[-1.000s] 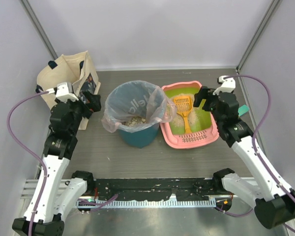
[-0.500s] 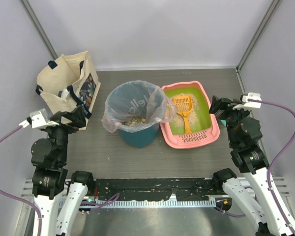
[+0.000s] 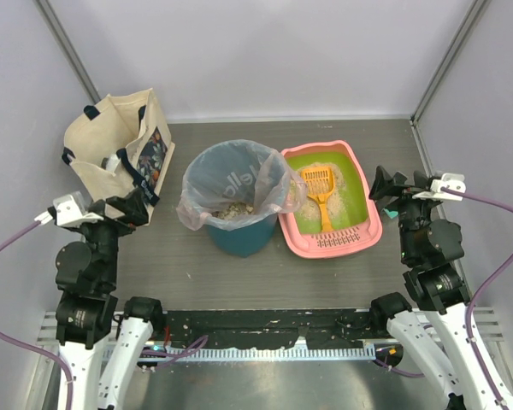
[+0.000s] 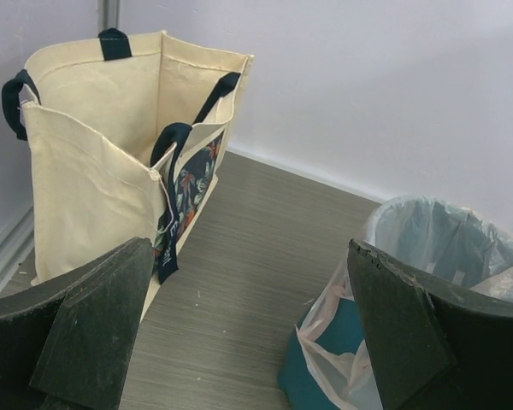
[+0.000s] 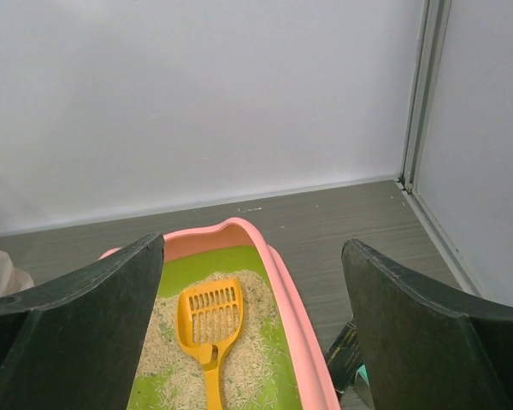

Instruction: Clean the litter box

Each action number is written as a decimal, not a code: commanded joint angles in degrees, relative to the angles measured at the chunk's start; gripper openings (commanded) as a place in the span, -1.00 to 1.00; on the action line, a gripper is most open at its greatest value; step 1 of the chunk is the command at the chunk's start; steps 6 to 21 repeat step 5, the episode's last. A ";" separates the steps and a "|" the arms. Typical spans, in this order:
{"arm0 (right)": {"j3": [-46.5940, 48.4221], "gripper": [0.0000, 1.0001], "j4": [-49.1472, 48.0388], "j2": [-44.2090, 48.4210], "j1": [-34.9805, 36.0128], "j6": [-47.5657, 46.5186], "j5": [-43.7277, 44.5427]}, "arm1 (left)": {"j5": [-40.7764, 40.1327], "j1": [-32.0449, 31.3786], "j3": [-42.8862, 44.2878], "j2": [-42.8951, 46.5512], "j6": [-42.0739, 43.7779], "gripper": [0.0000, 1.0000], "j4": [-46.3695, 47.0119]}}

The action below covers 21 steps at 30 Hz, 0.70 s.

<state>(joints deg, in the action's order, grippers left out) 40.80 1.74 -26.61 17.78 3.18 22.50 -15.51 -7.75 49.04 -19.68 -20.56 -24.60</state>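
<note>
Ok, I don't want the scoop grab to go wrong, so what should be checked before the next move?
1. Right hand open and empty: ok.
2. Left hand open and empty: ok.
3. Scoop lying free in the litter box, handle toward the arms: ok.
4. Bin close beside the litter box, mouth open: ok.
5. Clumps left in the litter: cannot tell.
</note>
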 commanded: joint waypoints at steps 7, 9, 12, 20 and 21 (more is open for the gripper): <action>0.51 0.80 -3.06 0.24 -0.11 -0.72 0.96 | -1.37 0.36 1.15 0.61 0.25 0.99 0.17; 0.51 0.80 -3.06 0.24 -0.11 -0.72 0.96 | -1.37 0.36 1.15 0.61 0.25 0.99 0.17; 0.51 0.80 -3.06 0.24 -0.11 -0.72 0.96 | -1.37 0.36 1.15 0.61 0.25 0.99 0.17; 0.51 0.80 -3.06 0.24 -0.11 -0.72 0.96 | -1.37 0.36 1.15 0.61 0.25 0.99 0.17; 0.51 0.80 -3.06 0.24 -0.11 -0.72 0.96 | -1.37 0.36 1.15 0.61 0.25 0.99 0.17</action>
